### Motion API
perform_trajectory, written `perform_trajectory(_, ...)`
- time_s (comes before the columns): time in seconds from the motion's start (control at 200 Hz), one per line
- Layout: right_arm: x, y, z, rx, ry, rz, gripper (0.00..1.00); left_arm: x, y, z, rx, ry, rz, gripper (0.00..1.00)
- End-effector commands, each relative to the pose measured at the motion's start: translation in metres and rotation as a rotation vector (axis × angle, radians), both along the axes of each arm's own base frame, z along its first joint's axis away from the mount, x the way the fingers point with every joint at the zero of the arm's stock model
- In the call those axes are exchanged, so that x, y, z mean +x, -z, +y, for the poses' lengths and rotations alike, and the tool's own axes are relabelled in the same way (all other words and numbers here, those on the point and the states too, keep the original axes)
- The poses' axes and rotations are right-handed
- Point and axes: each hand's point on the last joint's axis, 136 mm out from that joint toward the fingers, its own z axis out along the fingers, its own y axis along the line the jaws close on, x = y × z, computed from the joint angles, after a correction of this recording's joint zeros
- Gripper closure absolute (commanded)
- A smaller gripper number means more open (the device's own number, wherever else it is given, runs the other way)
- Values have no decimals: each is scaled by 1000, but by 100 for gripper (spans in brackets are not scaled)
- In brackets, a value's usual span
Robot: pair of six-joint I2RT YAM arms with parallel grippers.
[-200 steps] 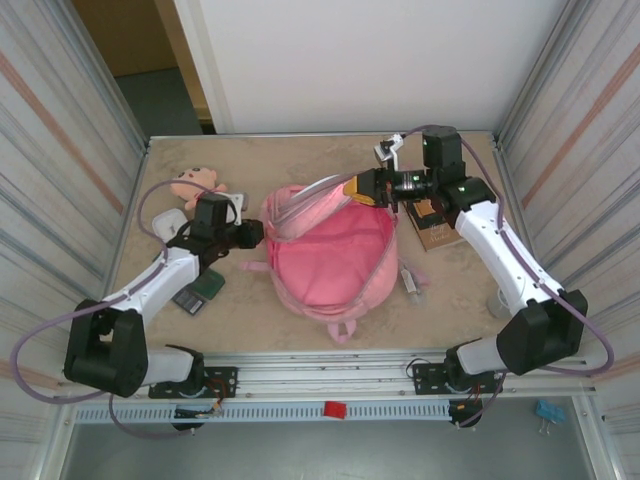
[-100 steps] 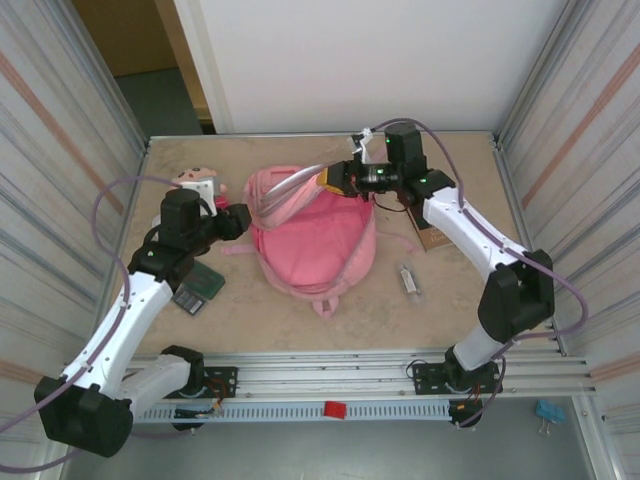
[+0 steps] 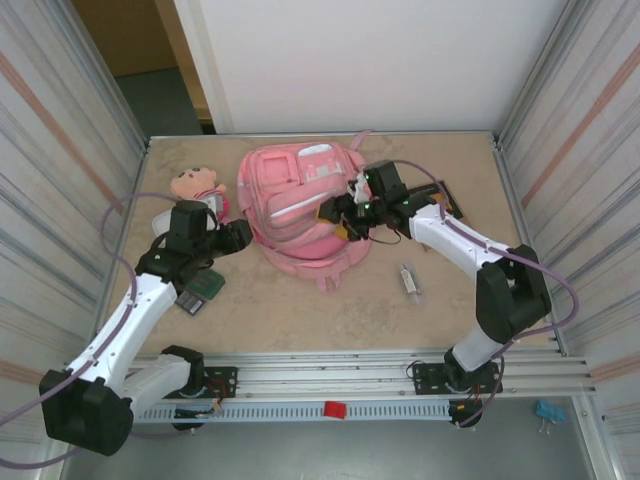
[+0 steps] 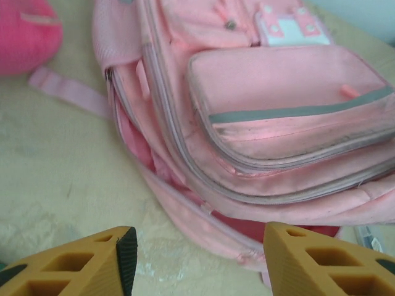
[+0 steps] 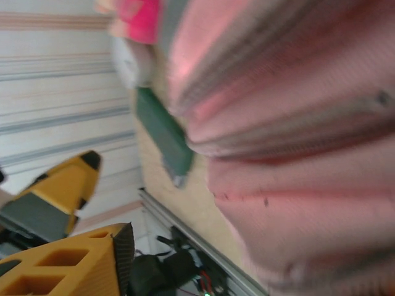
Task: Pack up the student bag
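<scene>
At the middle of the counter (image 3: 450, 300), the student bag (image 3: 300, 205) is laid on its back with its zipped front pockets turned upward. Its main opening is seen gaping along the side nearest the left tool (image 3: 243, 234), presumably so that items can be slid in from there. The left tool is held raised just beside that edge, its fingers parted and nothing grasped between them, as if positioned to work at the mouth. The right tool (image 3: 336, 212) is placed at the opposite side of the bag. In the right wrist view only one of its fingers is seen, the other hidden by the bag's fabric, but it is judged released, though whether the fabric is touched cannot be told through the blur. A plush doll (image 3: 193, 185), a flat green item (image 3: 210, 284) and a small tube (image 3: 410, 280) are left lying on the counter around the bag, so the packing is judged unfinished.
</scene>
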Motion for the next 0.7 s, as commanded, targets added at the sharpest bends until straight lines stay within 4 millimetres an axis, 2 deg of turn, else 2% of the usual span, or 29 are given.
perform_trajectory(0.0,-27,13,-30,-148,21,31,40,-7,16,-5,-34,-5,65,43)
perform_trajectory(0.07,-42,19,-45,-211,11,52,38,-7,19,-7,-35,2,72,43)
perform_trajectory(0.17,-56,17,-69,-297,-7,59,33,-6,17,-12,-49,20,73,43)
perform_trajectory(0.251,-57,5,-91,-337,1,44,31,-3,13,-18,-65,48,68,43)
perform_trajectory(0.306,-51,-5,-104,-348,11,13,31,0,10,-23,-79,70,66,43)
perform_trajectory(0.401,-25,-19,-121,-349,49,-43,30,5,8,-32,-83,93,66,43)
perform_trajectory(0.476,7,-22,-125,-358,71,-106,30,8,8,-38,-84,106,62,43)
perform_trajectory(0.591,55,-22,-107,-314,59,-181,31,12,5,-49,-88,125,51,44)
perform_trajectory(0.696,93,-4,-89,-296,60,-202,31,15,3,-54,-90,124,40,44)
